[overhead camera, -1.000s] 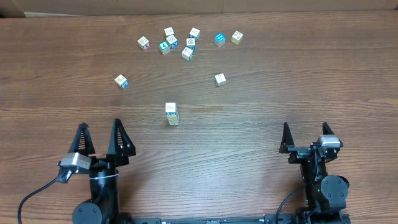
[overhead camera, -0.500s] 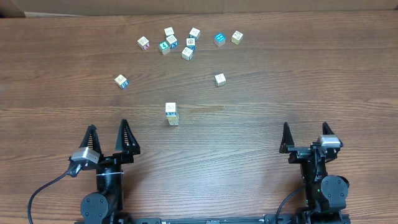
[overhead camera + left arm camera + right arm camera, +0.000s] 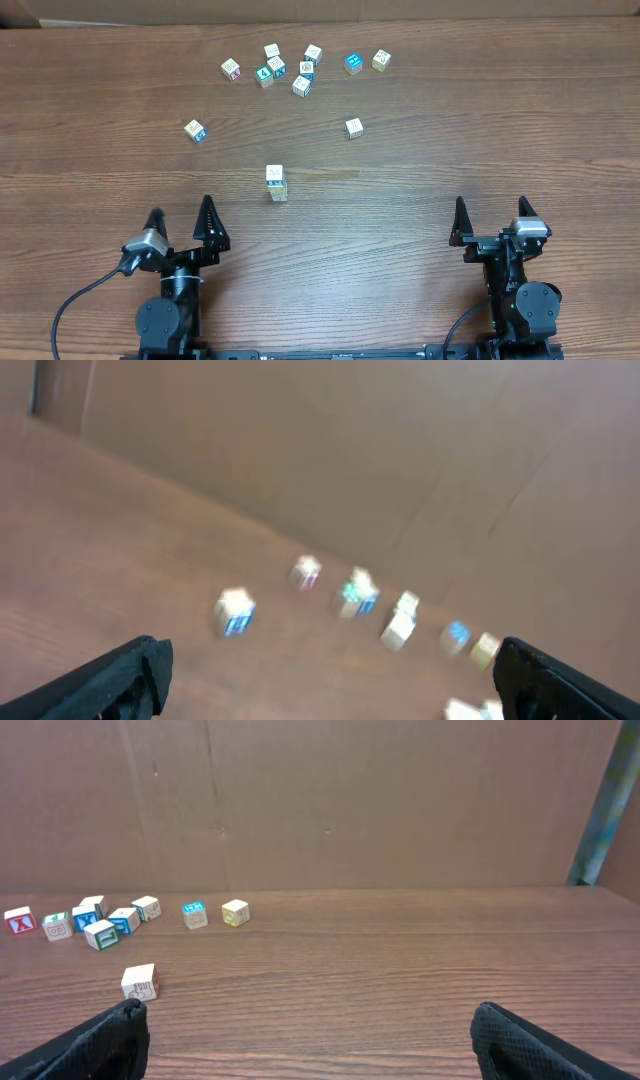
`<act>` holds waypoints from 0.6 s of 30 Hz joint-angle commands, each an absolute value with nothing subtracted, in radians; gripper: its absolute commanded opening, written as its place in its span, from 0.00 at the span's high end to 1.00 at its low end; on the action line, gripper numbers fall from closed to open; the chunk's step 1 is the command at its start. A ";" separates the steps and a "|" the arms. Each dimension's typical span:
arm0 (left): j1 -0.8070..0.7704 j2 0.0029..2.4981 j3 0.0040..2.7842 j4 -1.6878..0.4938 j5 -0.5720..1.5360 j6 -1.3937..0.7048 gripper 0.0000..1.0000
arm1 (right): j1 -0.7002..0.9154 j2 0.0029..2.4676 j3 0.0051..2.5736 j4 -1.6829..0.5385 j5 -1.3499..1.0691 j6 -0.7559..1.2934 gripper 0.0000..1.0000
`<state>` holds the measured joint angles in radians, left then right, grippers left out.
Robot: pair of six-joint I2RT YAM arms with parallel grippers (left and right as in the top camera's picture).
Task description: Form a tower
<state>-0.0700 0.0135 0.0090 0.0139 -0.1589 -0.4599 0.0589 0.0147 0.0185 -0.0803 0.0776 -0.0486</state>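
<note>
Twin matte-black arms: the left gripper [image 3: 181, 206] and right gripper [image 3: 491, 201] each end in tapering, pointed black jaws, with a small silver-grey camera block [image 3: 145, 243] mounted beside the wrist and round black joint housings [image 3: 163, 320] below. A thin black cable [image 3: 80, 293] loops from each.

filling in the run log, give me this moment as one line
left gripper: open, empty | right gripper: open, empty | tower: standing, untouched | loose blocks: scattered beyond it
</note>
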 commanded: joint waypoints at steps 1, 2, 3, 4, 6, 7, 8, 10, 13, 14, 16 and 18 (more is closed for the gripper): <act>-0.064 0.002 0.005 -0.067 -0.164 -0.440 0.00 | 0.056 0.003 0.008 -0.077 0.073 -0.051 0.00; -0.064 0.003 0.005 -0.062 -0.163 -0.441 0.00 | 0.056 0.003 0.008 -0.077 0.073 -0.051 0.00; -0.064 0.003 0.005 -0.061 -0.164 -0.441 0.00 | 0.056 0.003 0.008 -0.077 0.073 -0.051 0.00; -0.064 0.003 0.005 -0.060 -0.164 -0.441 0.01 | 0.056 0.003 0.008 -0.077 0.073 -0.051 0.00; -0.064 0.003 0.005 -0.060 -0.164 -0.441 0.00 | 0.056 0.003 0.008 -0.077 0.073 -0.051 0.00; -0.064 0.003 0.005 -0.060 -0.164 -0.441 0.01 | 0.056 0.003 0.008 -0.077 0.073 -0.051 0.00; -0.064 0.004 0.005 -0.060 -0.164 -0.441 0.00 | 0.056 0.003 0.008 -0.077 0.073 -0.051 0.00; -0.064 0.004 0.005 -0.060 -0.164 -0.441 0.00 | 0.056 0.003 0.008 -0.077 0.073 -0.051 0.00; -0.064 0.004 0.005 -0.060 -0.164 -0.441 0.00 | 0.056 0.003 0.008 -0.077 0.073 -0.051 0.00; -0.064 0.004 0.005 -0.060 -0.164 -0.441 0.01 | 0.056 0.003 0.008 -0.077 0.073 -0.051 0.00; -0.064 0.004 0.005 -0.060 -0.164 -0.441 0.00 | 0.056 0.003 0.008 -0.077 0.073 -0.051 0.00; -0.064 0.004 0.005 -0.060 -0.164 -0.441 0.01 | 0.056 0.003 0.008 -0.077 0.073 -0.051 0.00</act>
<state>-0.0700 0.0132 0.0086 -0.0616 -0.1585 -0.4599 0.0589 0.0147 0.0185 -0.0807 0.0772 -0.0486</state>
